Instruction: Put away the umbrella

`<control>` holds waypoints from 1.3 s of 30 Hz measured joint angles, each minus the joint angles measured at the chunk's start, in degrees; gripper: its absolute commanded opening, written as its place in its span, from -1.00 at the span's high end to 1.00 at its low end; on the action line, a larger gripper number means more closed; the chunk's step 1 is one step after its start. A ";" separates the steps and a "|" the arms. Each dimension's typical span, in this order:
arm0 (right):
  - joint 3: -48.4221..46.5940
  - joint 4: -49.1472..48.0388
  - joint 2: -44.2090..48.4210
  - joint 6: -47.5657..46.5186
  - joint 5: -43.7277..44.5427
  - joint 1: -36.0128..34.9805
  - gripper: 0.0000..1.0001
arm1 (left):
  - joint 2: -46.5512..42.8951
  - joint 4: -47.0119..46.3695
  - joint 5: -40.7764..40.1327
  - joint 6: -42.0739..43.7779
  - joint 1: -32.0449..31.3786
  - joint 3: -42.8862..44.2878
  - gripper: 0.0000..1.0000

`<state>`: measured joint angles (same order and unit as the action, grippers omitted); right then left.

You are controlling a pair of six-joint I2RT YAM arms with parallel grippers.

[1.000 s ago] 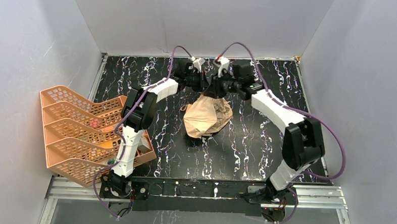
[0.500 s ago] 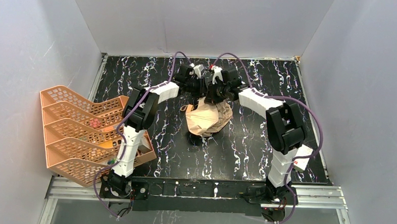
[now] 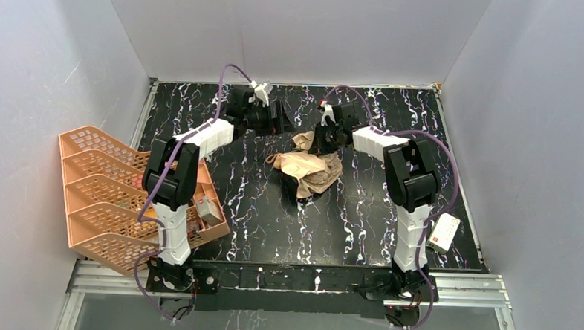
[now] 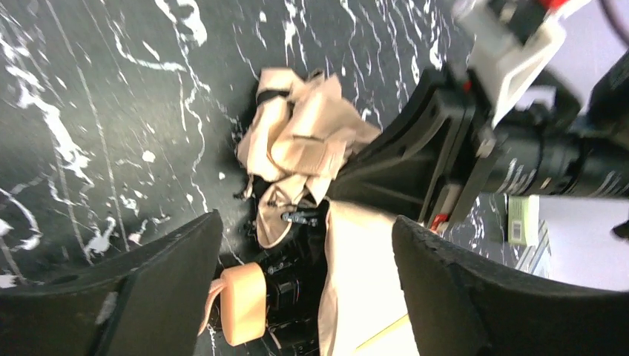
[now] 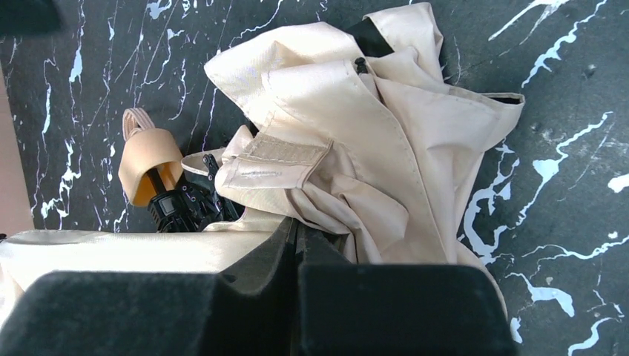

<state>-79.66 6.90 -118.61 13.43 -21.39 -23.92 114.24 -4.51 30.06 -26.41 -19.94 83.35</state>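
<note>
One umbrella [image 3: 307,169] | left pincer [image 4: 305,222] agape, near; right pincer [image 5: 297,252] pinching it

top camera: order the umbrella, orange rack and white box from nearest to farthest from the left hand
1. umbrella: just right of the left hand, in the middle.
2. orange rack: over on the left side.
3. white box: near right side, farthest.

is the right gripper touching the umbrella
Touching: the right wrist view shows the right gripper shut on a tan canopy fold of the umbrella.
</note>
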 measured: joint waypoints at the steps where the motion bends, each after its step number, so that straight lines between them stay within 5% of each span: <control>1: -0.68 0.68 -0.48 -0.31 -0.94 0.31 0.80 | 0.00 -0.90 1.11 -0.04 -0.22 -2.47 -0.79; 6: -1.92 1.81 -1.79 -0.98 -4.24 1.44 0.80 | 0.90 -2.12 3.26 -0.09 -0.90 -7.69 -0.96; 23: -5.73 6.60 -4.35 -6.51 -10.75 2.97 0.82 | 0.83 -9.75 4.35 -0.33 -3.52 -15.19 -0.97; 31: -6.34 7.96 -4.57 -5.64 -9.84 3.08 0.93 | -10.71 -6.36 -2.56 -2.84 -4.66 -23.08 -0.97; 39: -4.52 6.32 -4.57 -0.70 -9.03 5.62 0.95 | -34.05 -4.39 -10.49 -1.79 -4.96 -30.40 -0.97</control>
<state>-84.18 13.21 -123.17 12.73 -30.41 -18.31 80.18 -8.91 19.57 -28.21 -24.91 52.95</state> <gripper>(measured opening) 0.035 0.983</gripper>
